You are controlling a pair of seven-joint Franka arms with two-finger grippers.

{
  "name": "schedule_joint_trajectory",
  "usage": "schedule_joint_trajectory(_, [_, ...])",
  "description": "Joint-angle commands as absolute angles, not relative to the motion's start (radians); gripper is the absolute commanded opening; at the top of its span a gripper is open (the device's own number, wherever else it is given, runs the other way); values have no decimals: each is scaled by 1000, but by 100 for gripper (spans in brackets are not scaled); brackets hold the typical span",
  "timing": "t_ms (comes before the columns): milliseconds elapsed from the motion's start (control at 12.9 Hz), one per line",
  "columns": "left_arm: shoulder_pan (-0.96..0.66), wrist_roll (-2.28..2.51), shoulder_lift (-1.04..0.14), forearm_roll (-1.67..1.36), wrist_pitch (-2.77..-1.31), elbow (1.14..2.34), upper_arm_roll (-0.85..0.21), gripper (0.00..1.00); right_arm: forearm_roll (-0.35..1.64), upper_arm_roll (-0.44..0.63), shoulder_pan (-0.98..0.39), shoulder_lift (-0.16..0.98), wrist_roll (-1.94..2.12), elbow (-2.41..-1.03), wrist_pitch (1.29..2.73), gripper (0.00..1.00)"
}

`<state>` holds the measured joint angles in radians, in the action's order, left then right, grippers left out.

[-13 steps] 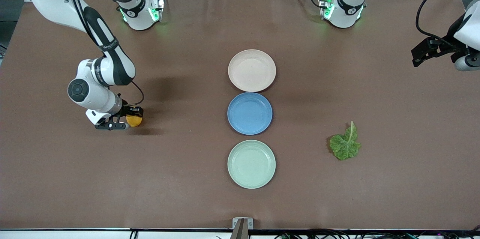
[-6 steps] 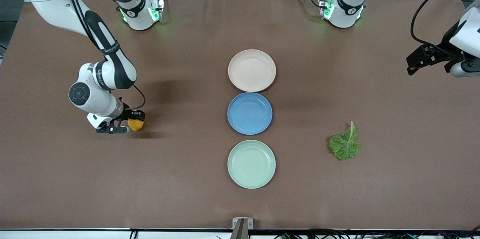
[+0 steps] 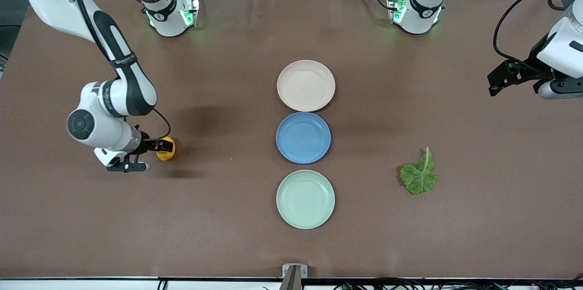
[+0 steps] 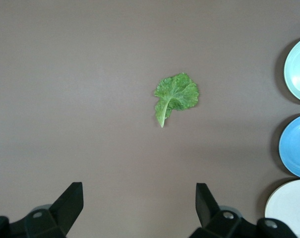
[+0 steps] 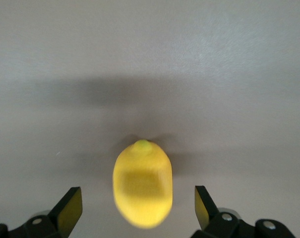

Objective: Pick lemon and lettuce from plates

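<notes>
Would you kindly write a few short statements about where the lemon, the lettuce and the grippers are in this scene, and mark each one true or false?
1. The lemon lies on the beige-pink plate. False: it rests on the table toward the right arm's end.
2. The right gripper is open beside the lemon. True.
3. The lettuce sits on the mint green plate. False: it lies on the table toward the left arm's end.
4. The left gripper holds the lettuce. False: it is open and holds nothing.
5. The blue plate holds nothing. True.
</notes>
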<state>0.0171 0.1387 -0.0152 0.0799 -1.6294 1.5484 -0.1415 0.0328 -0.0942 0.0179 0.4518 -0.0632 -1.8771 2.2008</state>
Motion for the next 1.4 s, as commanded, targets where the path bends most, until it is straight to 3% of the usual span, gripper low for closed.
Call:
schedule_joint_trajectory(0, [14, 120, -8, 46, -1646, 1555, -149, 100, 28, -87, 28, 436, -38, -1726, 1993, 100])
schedule_joint_trajectory(544, [21, 140, 37, 32, -1618, 1595, -160, 100, -74, -83, 101, 353, 26, -1471, 1640, 100])
schedule_joint_trajectory(855, [23, 141, 41, 17, -1614, 1597, -158, 100, -107, -83, 112, 353, 17, -1355, 1534, 100])
schedule_joint_trajectory(1321, [23, 140, 49, -5, -1588, 1592, -158, 100, -69, -87, 115, 350, 14, -1359, 1481, 100])
